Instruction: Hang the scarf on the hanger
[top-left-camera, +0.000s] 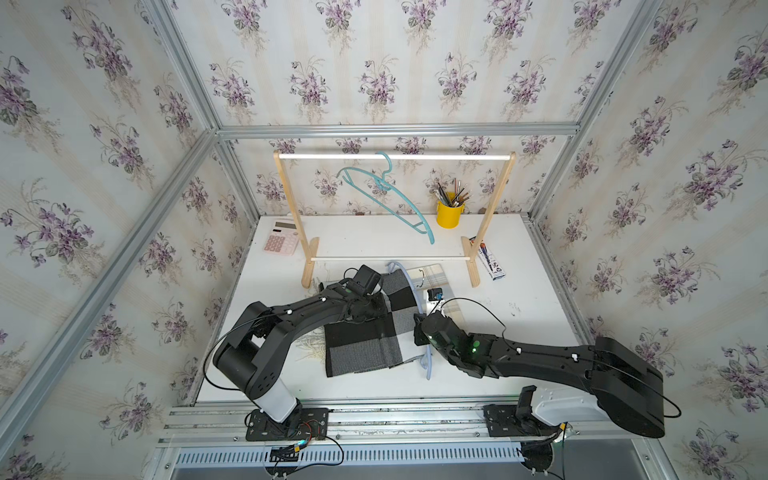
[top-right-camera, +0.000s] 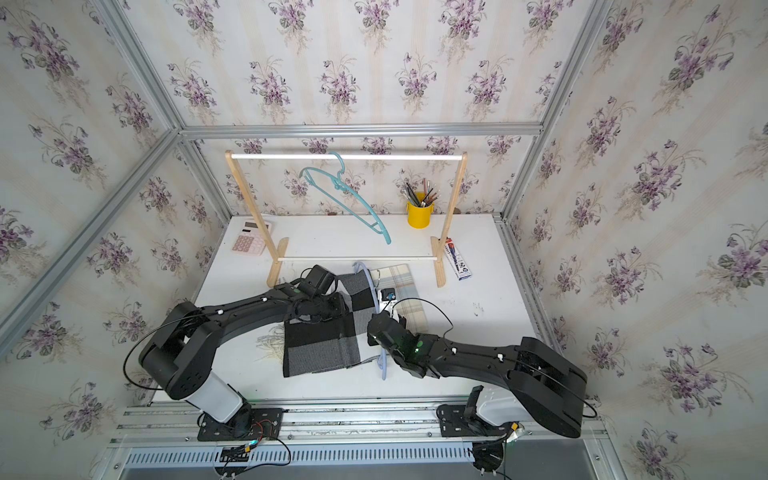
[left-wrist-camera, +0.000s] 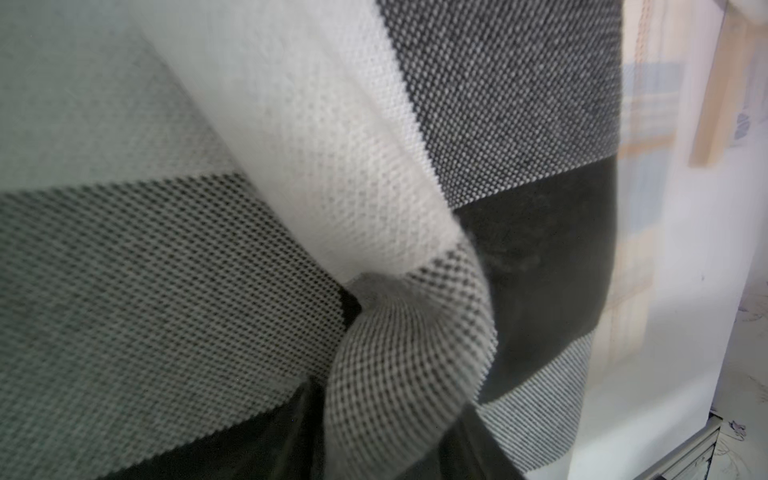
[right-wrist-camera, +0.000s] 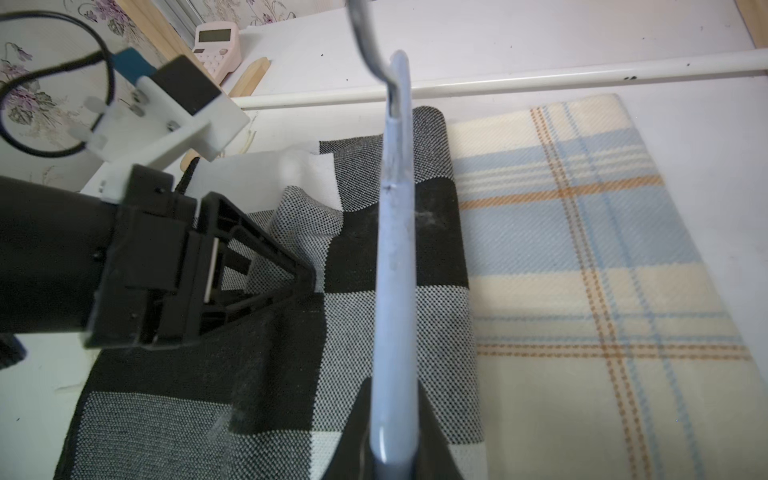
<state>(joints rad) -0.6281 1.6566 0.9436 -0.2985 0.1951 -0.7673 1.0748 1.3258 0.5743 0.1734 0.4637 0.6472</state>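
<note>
White bench (top-left-camera: 519, 291), floral walls. Mid-bench the checked scarf (top-left-camera: 365, 345) is laid flat, the left pincer (right-wrist-camera: 299, 286) closing on one fold. The pale blue hanger (right-wrist-camera: 395, 249) is clamped in the right pincer (right-wrist-camera: 392, 457), just over the scarf's right edge. Nothing's draped yet, so the threading's all left.

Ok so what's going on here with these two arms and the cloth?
Two robot arms are working on hanging a scarf. The right arm's fingers are shut on a pale blue hanger, holding it over the checked scarf that lies on the table. The left arm's fingers are closing on a bunched fold of that scarf. The scarf isn't on the hanger yet. A plaid scarf lies beside it, and a teal hanger hangs on the wooden rack behind.
</note>
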